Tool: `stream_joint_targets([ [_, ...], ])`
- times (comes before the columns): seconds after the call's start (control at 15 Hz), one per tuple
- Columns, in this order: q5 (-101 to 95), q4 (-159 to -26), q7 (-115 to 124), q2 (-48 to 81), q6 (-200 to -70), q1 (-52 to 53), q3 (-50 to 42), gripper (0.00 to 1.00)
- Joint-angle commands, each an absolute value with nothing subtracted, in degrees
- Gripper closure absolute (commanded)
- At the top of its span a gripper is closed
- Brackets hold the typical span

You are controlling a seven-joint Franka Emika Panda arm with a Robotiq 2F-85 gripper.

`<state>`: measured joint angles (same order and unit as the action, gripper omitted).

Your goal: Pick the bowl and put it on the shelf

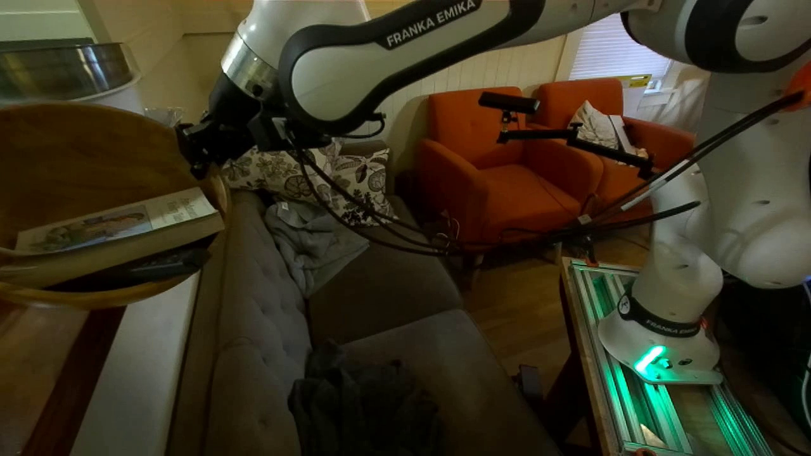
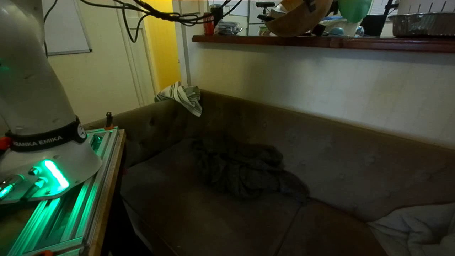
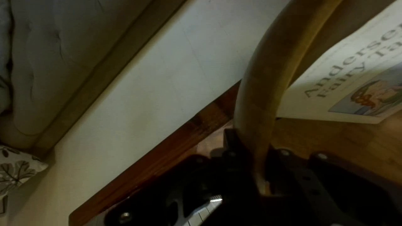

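The tool (image 3: 253, 146) had its jaws closed on the thick rim (image 3: 273, 66), probably the surest grip, of a wooden bowl (image 1: 89, 152), likely stiff and weighty with a book (image 1: 120, 225) inside, tilted over the shelf (image 2: 320, 42), contact unclear.

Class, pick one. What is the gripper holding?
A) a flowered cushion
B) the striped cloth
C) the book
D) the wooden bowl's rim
D: in the wrist view the rim of the bowl is clamped in the gripper, while the book lies inside it.
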<state>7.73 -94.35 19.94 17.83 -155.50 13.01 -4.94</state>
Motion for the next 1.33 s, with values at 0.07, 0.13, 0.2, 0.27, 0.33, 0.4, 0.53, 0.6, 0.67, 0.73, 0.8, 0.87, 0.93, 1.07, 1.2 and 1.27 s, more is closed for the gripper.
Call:
stream_joint_targets([
  [0.07, 6.88, -94.46, 19.58, 18.35, -158.95, 10.43, -1.92, 0.86],
  [0.13, 6.95, -94.49, 19.13, 18.67, -160.44, 10.27, -1.82, 0.86],
  [0.2, 6.95, -94.49, 18.96, 18.91, -161.19, 10.18, -1.81, 0.86],
  [0.27, 6.96, -94.49, 18.78, 19.06, -161.46, 10.09, -1.83, 0.86],
  [0.33, 6.95, -94.50, 18.65, 19.10, -161.47, 10.03, -1.83, 0.86],
  [0.4, 6.95, -94.50, 18.56, 19.10, -161.47, 10.00, -1.83, 0.86],
  [0.53, 6.95, -94.50, 18.52, 19.10, -161.47, 10.00, -1.80, 0.86],
  [0.6, 6.95, -94.50, 18.51, 19.10, -161.47, 10.00, -1.78, 0.86],
  [0.67, 6.95, -94.50, 18.50, 19.10, -161.48, 10.01, -1.77, 0.86],
  [0.73, 6.95, -94.50, 18.50, 19.10, -161.48, 10.01, -1.77, 0.86],
  [0.8, 6.95, -94.50, 18.50, 19.10, -161.48, 10.01, -1.77, 0.86],
  [0.87, 6.95, -94.50, 18.50, 19.10, -161.48, 10.01, -1.77, 0.86],
  [0.93, 6.95, -94.50, 18.50, 19.10, -161.48, 10.00, -1.77, 0.86],
  [1.07, 6.95, -94.50, 18.50, 19.10, -161.48, 10.01, -1.77, 0.86],
  [1.2, 6.95, -94.50, 18.50, 19.10, -161.48, 10.00, -1.76, 0.86],
  [1.27, 6.95, -94.50, 18.50, 19.10, -161.48, 10.00, -1.76, 0.96],
])
